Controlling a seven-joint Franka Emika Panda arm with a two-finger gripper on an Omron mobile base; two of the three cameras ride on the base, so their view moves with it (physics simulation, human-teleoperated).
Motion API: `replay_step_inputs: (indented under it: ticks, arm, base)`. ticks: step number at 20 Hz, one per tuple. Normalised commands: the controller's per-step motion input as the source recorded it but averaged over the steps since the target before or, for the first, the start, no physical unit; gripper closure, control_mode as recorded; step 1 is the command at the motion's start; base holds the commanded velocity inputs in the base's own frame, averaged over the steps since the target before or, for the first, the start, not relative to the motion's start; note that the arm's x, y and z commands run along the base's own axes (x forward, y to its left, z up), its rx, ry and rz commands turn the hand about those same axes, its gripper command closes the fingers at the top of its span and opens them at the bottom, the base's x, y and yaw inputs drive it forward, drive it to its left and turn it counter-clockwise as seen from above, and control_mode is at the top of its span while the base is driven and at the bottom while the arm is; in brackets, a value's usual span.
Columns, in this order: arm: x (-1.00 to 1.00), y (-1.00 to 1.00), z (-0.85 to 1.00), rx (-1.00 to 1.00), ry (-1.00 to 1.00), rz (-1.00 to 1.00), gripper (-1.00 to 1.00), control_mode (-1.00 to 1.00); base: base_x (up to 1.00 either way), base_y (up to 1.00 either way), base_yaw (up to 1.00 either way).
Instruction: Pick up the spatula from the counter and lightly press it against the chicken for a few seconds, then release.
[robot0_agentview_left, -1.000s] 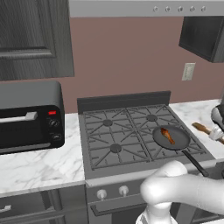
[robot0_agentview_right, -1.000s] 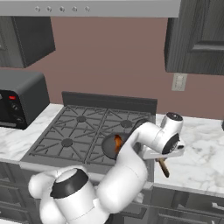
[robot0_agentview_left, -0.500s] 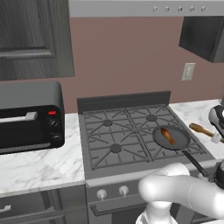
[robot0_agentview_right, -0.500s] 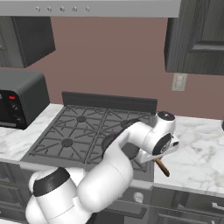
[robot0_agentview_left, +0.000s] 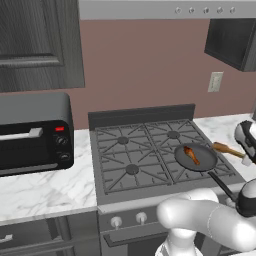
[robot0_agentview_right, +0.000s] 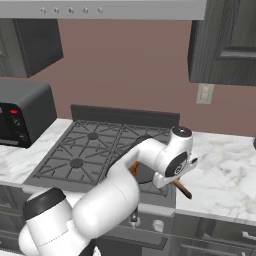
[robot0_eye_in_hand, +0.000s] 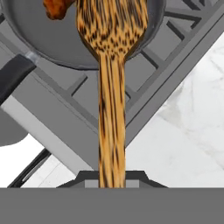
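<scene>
In the hand view a wooden spatula (robot0_eye_in_hand: 111, 87) runs straight up from my gripper (robot0_eye_in_hand: 111, 178), which is shut on its handle. Its broad blade hangs over the near rim of a dark frying pan (robot0_eye_in_hand: 52, 41). The browned chicken piece (robot0_eye_in_hand: 54, 8) lies in the pan just left of the blade; I cannot tell whether they touch. From the left base view the pan (robot0_agentview_left: 200, 162) sits on the stove's front right burner with the chicken (robot0_agentview_left: 190, 154) inside, and the spatula (robot0_agentview_left: 226, 148) reaches in from the right. In the right base view the handle end (robot0_agentview_right: 183, 190) sticks out below my hand.
The pan's black handle (robot0_eye_in_hand: 13, 76) points toward the stove's front edge. A black toaster oven (robot0_agentview_left: 32, 132) stands on the marble counter left of the stove (robot0_agentview_left: 130, 155). White marble counter (robot0_agentview_right: 225, 175) lies right of the stove. Dark cabinets hang overhead.
My hand has carried the spatula leftward from the counter toward the pan. The pan and chicken have stayed put.
</scene>
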Motion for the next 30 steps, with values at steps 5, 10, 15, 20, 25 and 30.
replay_step_inputs:
  ticks: [5, 10, 15, 20, 25, 30]
  arm:
    - [0.0, 0.22, 0.04, 0.0, 0.01, 0.12, 1.0, -1.0]
    - [0.0, 0.21, 0.0, 0.0, 0.0, 0.11, 1.0, -1.0]
    - [0.0, 0.16, 0.0, 0.0, 0.0, 0.08, 1.0, -1.0]
    - [0.0, 0.13, 0.0, 0.0, 0.0, 0.05, 1.0, -1.0]
    - [0.0, 0.03, 0.04, 0.0, 0.0, 0.03, 1.0, -1.0]
    - [0.0, 0.0, 0.04, 0.0, 0.0, 0.02, 1.0, -1.0]
  base:
    - [0.0, 0.0, 0.0]
    - [0.0, 0.0, 0.0]
    - [0.0, 0.0, 0.0]
    - [0.0, 0.0, 0.0]
    - [0.0, 0.0, 0.0]
    - [0.0, 0.0, 0.0]
